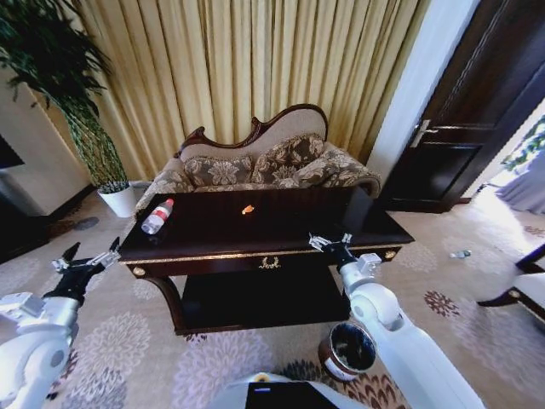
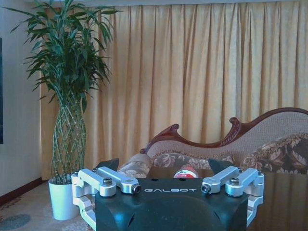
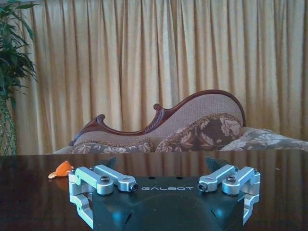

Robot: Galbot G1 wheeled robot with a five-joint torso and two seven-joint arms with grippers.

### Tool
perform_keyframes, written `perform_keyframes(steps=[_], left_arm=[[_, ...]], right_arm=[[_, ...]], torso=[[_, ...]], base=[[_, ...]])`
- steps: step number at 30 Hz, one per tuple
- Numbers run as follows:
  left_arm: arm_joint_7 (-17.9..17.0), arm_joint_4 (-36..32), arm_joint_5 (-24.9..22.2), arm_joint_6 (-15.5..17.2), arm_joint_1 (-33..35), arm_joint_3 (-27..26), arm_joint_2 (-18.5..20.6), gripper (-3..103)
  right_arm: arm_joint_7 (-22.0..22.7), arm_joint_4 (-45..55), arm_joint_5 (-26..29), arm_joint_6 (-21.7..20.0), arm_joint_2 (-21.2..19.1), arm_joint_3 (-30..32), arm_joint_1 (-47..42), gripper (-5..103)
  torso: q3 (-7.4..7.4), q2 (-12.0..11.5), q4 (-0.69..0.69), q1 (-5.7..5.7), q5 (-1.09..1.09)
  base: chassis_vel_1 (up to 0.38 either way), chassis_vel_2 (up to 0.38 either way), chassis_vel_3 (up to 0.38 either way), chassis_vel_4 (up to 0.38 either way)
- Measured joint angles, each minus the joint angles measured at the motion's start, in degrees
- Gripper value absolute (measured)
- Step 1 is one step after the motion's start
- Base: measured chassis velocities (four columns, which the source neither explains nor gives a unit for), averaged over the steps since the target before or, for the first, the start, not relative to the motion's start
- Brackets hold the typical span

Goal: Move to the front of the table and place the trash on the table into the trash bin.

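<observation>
We see the table (image 1: 281, 223) ahead with the sofa (image 1: 264, 166) behind it. Trash bin (image 1: 347, 351) sits below the right gripper (image 1: 330, 244), bottle (image 1: 157, 216) beyond the left gripper (image 1: 85, 260), orange scrap (image 1: 248, 209) between them. Both grippers spread wide, holding nothing.

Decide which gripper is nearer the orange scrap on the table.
Right. The right gripper sits at the table's front edge, short of the orange scrap and to its right; the left gripper hangs off the table's left end.

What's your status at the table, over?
Left gripper open, off the table's left corner. Right gripper open, at front edge. Bottle and orange scrap on top; bin by right arm. Path clear.
</observation>
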Motion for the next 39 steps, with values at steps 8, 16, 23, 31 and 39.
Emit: perform_keyframes(steps=[8,16,23,31,39], left_arm=[[-0.02,-3.29,0.23,0.0,1.81,-1.0,-3.37,100],[0.04,-6.24,0.51,0.67,3.59,-3.75,-9.02,100],[0.66,-6.94,2.28,0.38,4.99,-6.31,-13.18,100],[2.2,-6.22,4.9,-1.23,5.52,-7.38,-15.91,100],[2.32,-5.99,5.06,-1.58,5.4,-7.65,-16.45,100]], right_arm=[[-0.73,-0.93,0.81,0.15,-3.87,-4.77,3.66,100],[-2.55,-4.75,9.23,0.19,-9.91,-13.29,14.07,100],[-1.69,-10.24,15.71,-1.55,-8.94,-22.87,28.05,100],[1.1,-16.86,19.11,-4.41,-3.19,-34.27,40.34,100],[1.88,-26.26,13.42,-5.47,3.53,-41.6,48.6,100]], torso=[[0.0,0.01,0.01,0.0,0.0],[-0.01,0.03,0.01,-0.04,0.0],[0.0,0.02,0.01,-0.02,0.0],[0.0,0.01,0.0,-0.01,-0.02],[0.0,0.01,0.0,-0.01,-0.02]], base=[[-0.018,0.019,0.028,-0.024],[0.0,0.0,0.0,0.0],[0.0,0.0,0.0,0.0],[0.0,0.0,0.0,0.0],[0.0,0.0,0.0,0.0]])
